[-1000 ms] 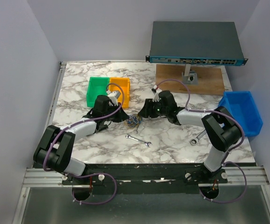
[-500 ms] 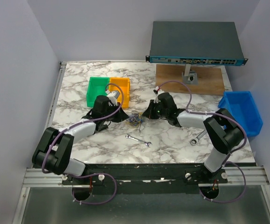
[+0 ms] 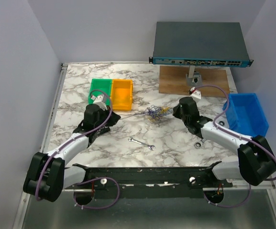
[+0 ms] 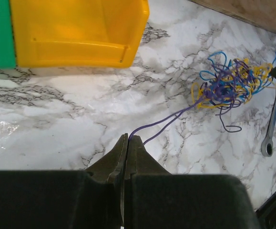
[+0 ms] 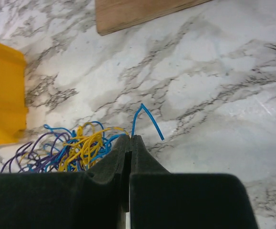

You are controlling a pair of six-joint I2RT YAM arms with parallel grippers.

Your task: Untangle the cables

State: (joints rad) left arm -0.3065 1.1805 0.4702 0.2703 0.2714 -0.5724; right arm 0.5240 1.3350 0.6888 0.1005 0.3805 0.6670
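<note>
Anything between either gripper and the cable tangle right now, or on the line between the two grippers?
Nothing visible. The left gripper is shut on a purple strand that runs out of the cables. The right gripper is shut on their opposite side. The yellow bin and the small wrench lie off the line between the grippers.

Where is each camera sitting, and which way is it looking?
Top external: high above and behind the arms, looking down on the table; shows both arms, with the cables between them.
Left wrist: on the left arm, looking past the left gripper, shut on a purple cable, toward the yellow bin.
Right wrist: on the right arm, looking past the right gripper, shut on a blue cable.
Shared: both wrist views show the cables and the yellow bin.
</note>
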